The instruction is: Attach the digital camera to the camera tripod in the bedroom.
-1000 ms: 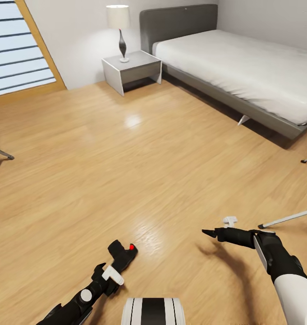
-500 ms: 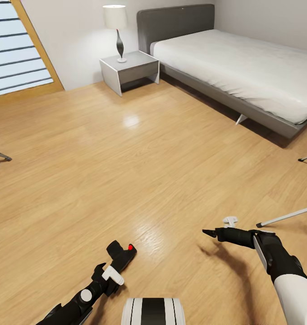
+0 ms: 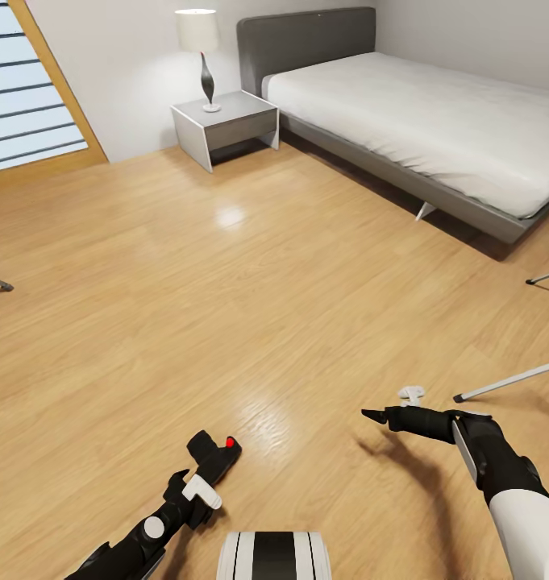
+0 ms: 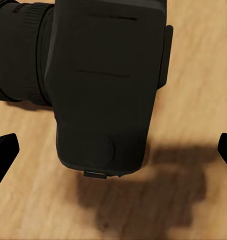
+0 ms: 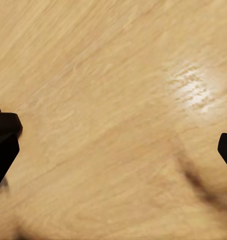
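Two grippers: left gripper (image 4: 113, 150) low at 7 o'clock in the head view, right gripper (image 3: 373, 416) low at 4 o'clock.
Left gripper state: fingertips (image 4: 3, 152) spread well wide of the camera body, no contact visible; camera not gripped.
Right gripper state: spread wide, holding nothing, bare wood floor (image 3: 250, 266) beneath.
Digital camera (image 3: 216, 455): at the tip of the left gripper, lying on the floor.
Camera axis: long axis running 7 to 1 o'clock in the head view, in line with the left arm; red dot at the far end, toward 1 o'clock; lens barrel jutting sideways toward one fingertip in the left wrist view.
Camera tripod (image 3: 508, 379): silver leg with black foot at 3 o'clock, near the right gripper; head cut off by the edge.
Bed (image 3: 435, 113): at 1 o'clock, well apart.
Risk, drop: likely slip of the camera onto the floor if the hold is loose once lifted, brought on by any quick swing.
Risk, knock: possible toppling of the tripod from the right arm or base brushing that leg while turning toward 3 o'clock.
Risk, mismatch: camera base probably not facing the mount, calling for a wrist turn.
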Robot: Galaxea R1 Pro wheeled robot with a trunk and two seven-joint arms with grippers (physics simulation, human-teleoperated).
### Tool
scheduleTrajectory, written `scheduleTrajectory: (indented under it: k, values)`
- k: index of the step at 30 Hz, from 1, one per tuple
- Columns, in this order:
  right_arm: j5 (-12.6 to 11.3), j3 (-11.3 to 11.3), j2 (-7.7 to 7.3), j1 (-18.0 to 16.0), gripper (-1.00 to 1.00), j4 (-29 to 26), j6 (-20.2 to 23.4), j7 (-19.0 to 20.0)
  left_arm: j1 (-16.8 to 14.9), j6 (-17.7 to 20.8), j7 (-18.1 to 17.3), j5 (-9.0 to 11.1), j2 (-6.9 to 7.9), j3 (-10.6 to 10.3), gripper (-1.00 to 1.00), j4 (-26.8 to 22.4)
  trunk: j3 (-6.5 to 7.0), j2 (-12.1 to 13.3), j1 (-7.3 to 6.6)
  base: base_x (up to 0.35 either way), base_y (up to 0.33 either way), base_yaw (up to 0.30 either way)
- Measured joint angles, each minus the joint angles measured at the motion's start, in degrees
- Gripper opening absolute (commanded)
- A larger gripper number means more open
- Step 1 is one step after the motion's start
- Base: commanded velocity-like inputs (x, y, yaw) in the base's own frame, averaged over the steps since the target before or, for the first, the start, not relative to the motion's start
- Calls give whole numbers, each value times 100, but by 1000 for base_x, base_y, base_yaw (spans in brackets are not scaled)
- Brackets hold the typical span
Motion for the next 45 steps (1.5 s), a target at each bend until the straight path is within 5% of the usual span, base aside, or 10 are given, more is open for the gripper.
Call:
scheduleTrajectory:
  k: [45]
  values:
    - [0,9,22,0,100,0,-9,13,0,0,63,8,-10,14,100,419,0,0,-1,22,0,0]
